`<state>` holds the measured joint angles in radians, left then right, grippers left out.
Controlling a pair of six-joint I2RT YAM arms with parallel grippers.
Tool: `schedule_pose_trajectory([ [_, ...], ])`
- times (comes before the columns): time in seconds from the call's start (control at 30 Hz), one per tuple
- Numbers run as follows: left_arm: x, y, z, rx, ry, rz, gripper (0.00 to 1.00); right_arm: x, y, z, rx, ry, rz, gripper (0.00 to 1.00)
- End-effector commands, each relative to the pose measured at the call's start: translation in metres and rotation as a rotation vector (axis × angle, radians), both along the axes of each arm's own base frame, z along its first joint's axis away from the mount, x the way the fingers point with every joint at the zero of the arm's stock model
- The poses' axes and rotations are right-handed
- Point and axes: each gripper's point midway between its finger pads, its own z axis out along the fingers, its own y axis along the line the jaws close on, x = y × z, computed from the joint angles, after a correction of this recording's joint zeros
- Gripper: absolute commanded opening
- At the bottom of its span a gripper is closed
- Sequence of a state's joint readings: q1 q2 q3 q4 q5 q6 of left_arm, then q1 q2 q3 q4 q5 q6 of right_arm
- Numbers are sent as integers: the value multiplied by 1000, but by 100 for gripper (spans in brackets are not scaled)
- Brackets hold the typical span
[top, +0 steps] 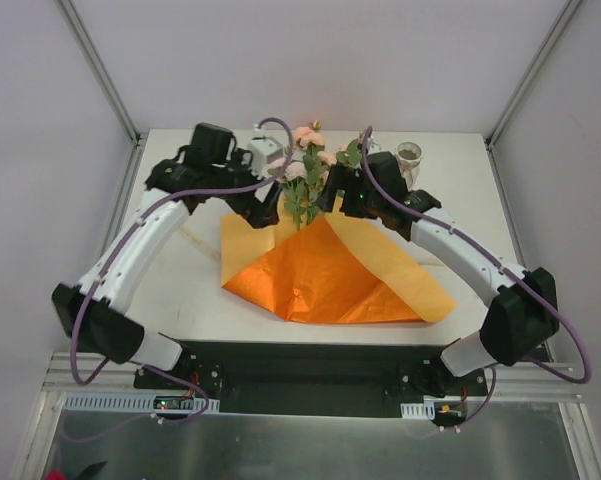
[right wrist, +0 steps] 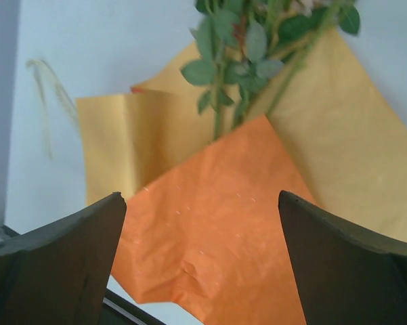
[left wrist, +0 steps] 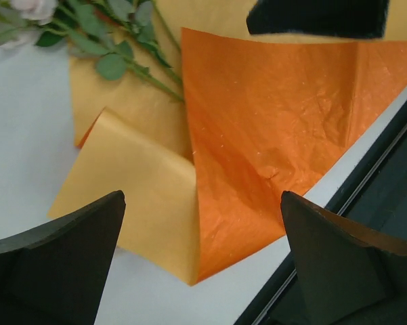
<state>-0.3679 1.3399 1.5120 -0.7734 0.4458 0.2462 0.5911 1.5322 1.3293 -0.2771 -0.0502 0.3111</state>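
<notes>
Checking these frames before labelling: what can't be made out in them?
- Flower heads: left wrist view, cut off by the top edge; right wrist view, cut off and blurred.
- Stem ends: every view, under the orange paper.
- Jar contents: top view, too small.
- Left gripper and right gripper fingertips: top view, lost against the dark wrists.

You have a white table [top: 180, 295] carrying a sheet of paper [top: 325, 280], orange on one face and yellow on the other, partly folded over, a pale strand [right wrist: 44, 95] lying left of it and a glass jar [top: 409, 155] near the far right corner.
</notes>
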Motion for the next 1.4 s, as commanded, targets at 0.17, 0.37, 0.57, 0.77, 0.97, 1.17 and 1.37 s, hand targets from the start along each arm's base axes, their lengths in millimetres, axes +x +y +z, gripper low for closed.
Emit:
schedule_pose_trajectory([
  [0.17,41,-85,-83,44,213,-279,99,-50,-68,-47,-97,12,-109,92],
  [0.37,58,-100,-133,99,305,-293,99,-55,-87,-53,-78,31,-145,89],
  [0.57,47,-81,-177,209,385,-304,96,-51,-91,-78,-60,93,-145,88],
  [0.77,20,-66,-189,260,471,-356,75,-47,-93,-85,-15,110,-153,87],
  [0.97,9,-63,-194,271,523,-365,70,-45,-92,-79,14,98,-145,85],
  [1.17,4,-62,-192,273,544,-353,45,-47,-95,-70,32,80,-140,82],
  [1.37,-10,-66,-174,263,515,-363,8,-49,-97,-63,47,66,-138,82],
])
